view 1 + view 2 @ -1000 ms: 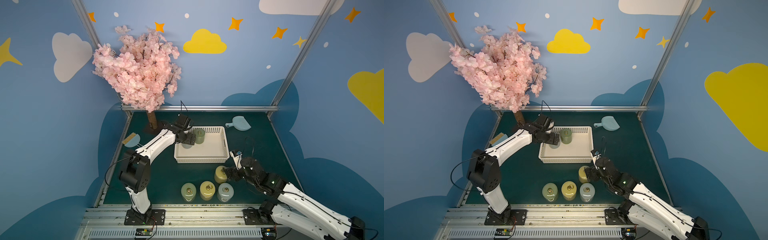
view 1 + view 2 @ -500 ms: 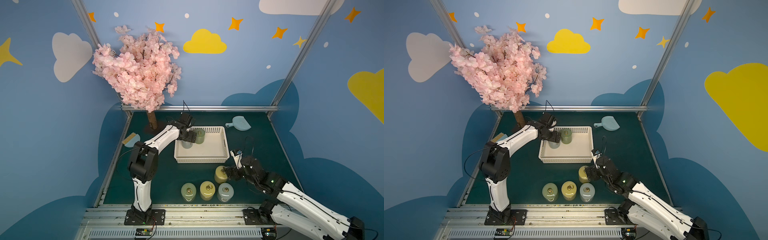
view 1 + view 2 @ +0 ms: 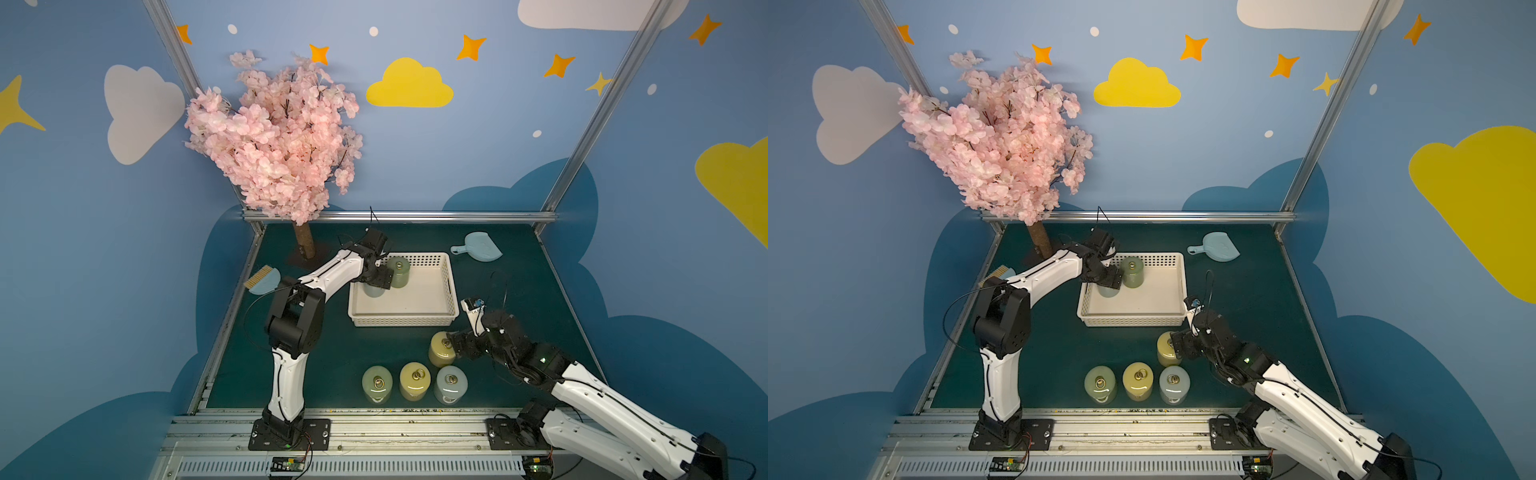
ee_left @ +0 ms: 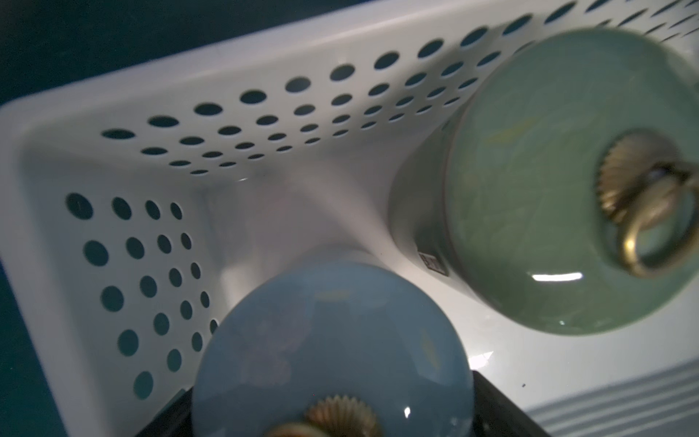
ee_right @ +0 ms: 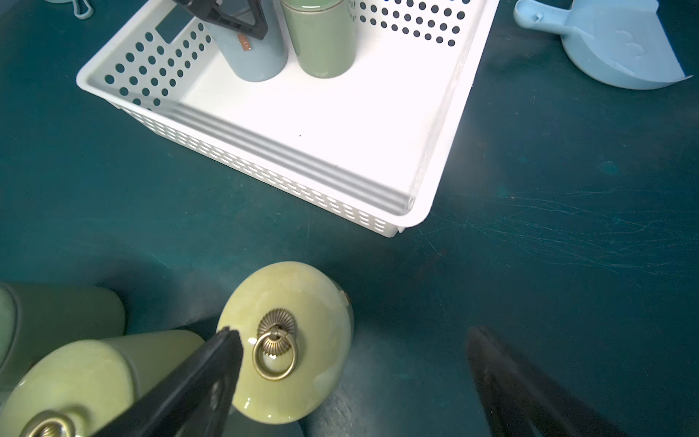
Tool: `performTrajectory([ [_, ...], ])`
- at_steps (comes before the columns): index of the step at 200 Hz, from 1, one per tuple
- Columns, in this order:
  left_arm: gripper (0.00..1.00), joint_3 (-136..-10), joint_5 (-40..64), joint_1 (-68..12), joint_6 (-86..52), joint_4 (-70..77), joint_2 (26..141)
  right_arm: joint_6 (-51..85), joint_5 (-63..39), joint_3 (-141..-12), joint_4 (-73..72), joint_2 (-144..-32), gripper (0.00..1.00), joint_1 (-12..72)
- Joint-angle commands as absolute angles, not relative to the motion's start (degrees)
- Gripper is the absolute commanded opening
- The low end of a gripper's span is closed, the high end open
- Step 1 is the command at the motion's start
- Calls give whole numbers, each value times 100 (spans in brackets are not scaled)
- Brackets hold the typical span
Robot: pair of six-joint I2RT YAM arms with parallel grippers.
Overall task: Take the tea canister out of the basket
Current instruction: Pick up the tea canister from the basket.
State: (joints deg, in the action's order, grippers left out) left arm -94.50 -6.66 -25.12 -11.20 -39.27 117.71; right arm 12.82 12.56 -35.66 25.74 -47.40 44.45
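Observation:
The white perforated basket (image 3: 403,322) (image 3: 1133,320) holds two tea canisters at its far left end, a pale blue one (image 3: 372,291) (image 4: 333,352) and a green one (image 3: 399,270) (image 4: 548,189). My left gripper (image 3: 379,277) (image 4: 333,408) is open, lowered over the blue canister, with dark fingers (image 4: 499,405) on either side of its lid. My right gripper (image 3: 455,347) (image 5: 353,333) hangs open over a yellow-green canister (image 3: 440,353) (image 5: 287,352) on the mat. One of its fingers is above the lid's edge, and it holds nothing.
Three more canisters (image 3: 414,380) stand in a row near the front edge. A blue dustpan (image 3: 478,247) lies behind the basket on the right. A brush (image 3: 264,280) is at the left wall. The pink tree's trunk (image 3: 305,243) stands at the back left.
My left arm's elbow has swung up and rightward, and its gripper has come down over the blue canister. The right arm has barely moved.

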Motion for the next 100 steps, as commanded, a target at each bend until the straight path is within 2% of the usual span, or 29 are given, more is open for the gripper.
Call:
performTrajectory([
  [1,96,-9657,-733,-2479,-1044,-3999,11852,1256,1181,-3570,2470,-4721,98,4403],
  [56,91,-9809,-716,-2459,-1004,-4008,11973,1288,1129,-3516,2477,-4722,99,4352],
  [80,78,-9799,-660,-2450,-1010,-3990,11979,1292,1116,-3519,2470,-4720,99,4344],
  [100,71,-9787,-642,-2452,-1018,-3999,11980,1292,1109,-3526,2481,-4705,98,4339],
])
